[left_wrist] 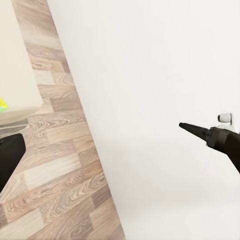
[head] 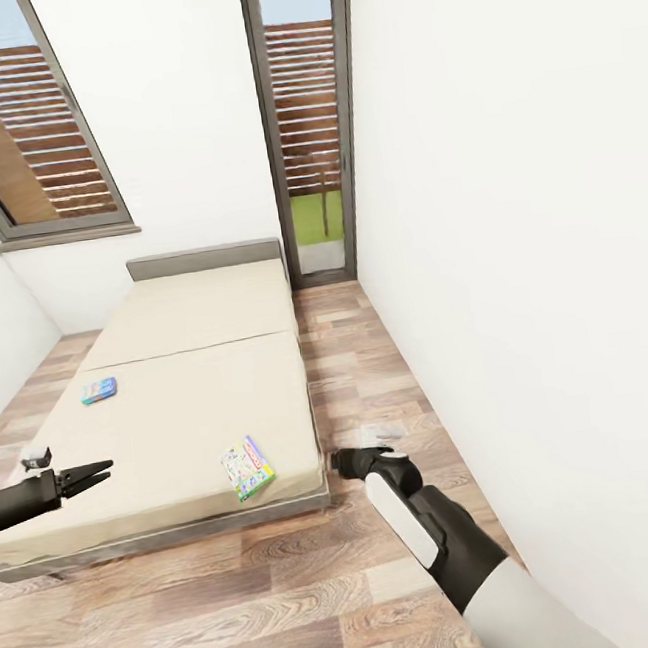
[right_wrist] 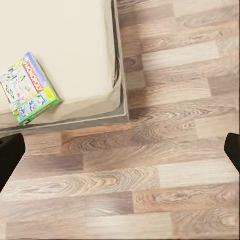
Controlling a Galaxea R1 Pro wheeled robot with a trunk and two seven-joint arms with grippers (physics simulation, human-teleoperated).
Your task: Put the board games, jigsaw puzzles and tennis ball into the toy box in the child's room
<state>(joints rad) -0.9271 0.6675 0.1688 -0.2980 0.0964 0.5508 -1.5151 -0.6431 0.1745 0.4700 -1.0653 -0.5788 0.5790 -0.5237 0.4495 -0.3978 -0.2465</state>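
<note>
The left gripper [head: 98, 475] hovers empty over the bed's [head: 174, 422] near left part, fingers spread wide. The right gripper [head: 341, 459] hangs over the floor beside the bed's near right corner, spread wide. The white board game [head: 247, 467] sits at that near edge and could be nudged off it; the teal-blue board game [head: 99, 391] lies farther left.

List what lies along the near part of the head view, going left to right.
left gripper → white board game at the bed's near corner → right gripper over the wood floor → white wall
</note>
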